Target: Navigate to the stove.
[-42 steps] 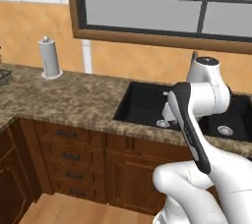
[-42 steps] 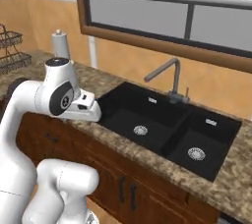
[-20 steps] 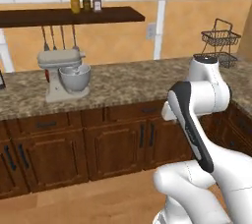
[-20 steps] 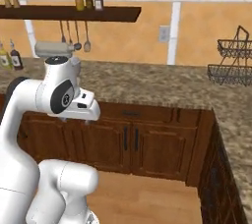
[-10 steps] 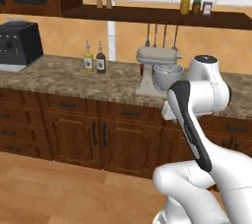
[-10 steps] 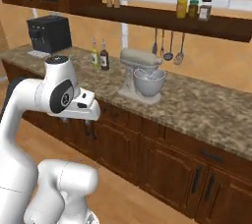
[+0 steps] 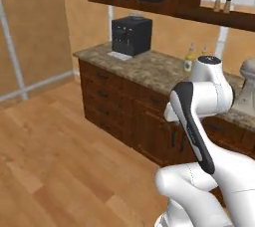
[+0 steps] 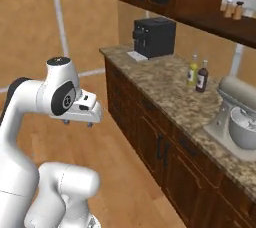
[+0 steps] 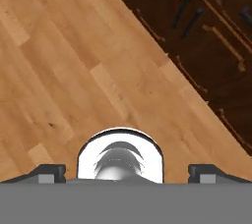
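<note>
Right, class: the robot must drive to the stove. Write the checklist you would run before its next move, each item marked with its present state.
1. Stove in sight: not ok; the views show a coffee machine, two bottles and a stand mixer.
2. Floor ahead free: ok.
3. Clearance from cabinets: ok, a gap shows.
4. Arm tucked over the base: ok.
5. Fingers empty: ok, wide apart, nothing between them.
</note>
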You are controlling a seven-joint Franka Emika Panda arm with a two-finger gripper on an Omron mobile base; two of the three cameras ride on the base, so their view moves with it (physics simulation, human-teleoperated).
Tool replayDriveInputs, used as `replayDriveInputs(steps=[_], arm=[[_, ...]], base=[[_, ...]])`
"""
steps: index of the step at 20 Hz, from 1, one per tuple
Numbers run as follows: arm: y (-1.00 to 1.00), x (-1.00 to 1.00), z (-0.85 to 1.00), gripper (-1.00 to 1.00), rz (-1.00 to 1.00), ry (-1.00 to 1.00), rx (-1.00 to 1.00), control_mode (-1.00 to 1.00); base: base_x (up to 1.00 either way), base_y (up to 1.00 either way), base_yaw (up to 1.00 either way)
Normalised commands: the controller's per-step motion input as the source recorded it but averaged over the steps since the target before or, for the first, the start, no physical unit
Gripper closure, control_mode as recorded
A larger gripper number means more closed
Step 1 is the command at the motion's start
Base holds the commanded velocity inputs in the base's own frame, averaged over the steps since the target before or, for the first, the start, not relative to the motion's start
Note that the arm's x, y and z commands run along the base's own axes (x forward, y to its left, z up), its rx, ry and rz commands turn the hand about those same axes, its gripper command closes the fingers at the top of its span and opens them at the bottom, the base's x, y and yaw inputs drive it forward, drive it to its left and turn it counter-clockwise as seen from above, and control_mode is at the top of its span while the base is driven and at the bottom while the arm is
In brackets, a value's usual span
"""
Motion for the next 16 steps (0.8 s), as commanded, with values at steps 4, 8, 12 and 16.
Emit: replayDriveInputs(steps=[4,8,12,16], arm=[[0.0,0.0,0.0,-1.0,0.0,0.0,0.0,1.0],[0.0,0.0,0.0,-1.0,0.0,0.0,0.0,1.0],[0.0,0.0,0.0,-1.0,0.0,0.0,0.0,1.0],[0.0,0.0,0.0,-1.0,0.0,0.0,0.0,1.0]], base=[[0.44,0.23,0.83],[0.26,0.38,0.78],[0.27,0.38,0.83],[0.24,0.33,0.86]])
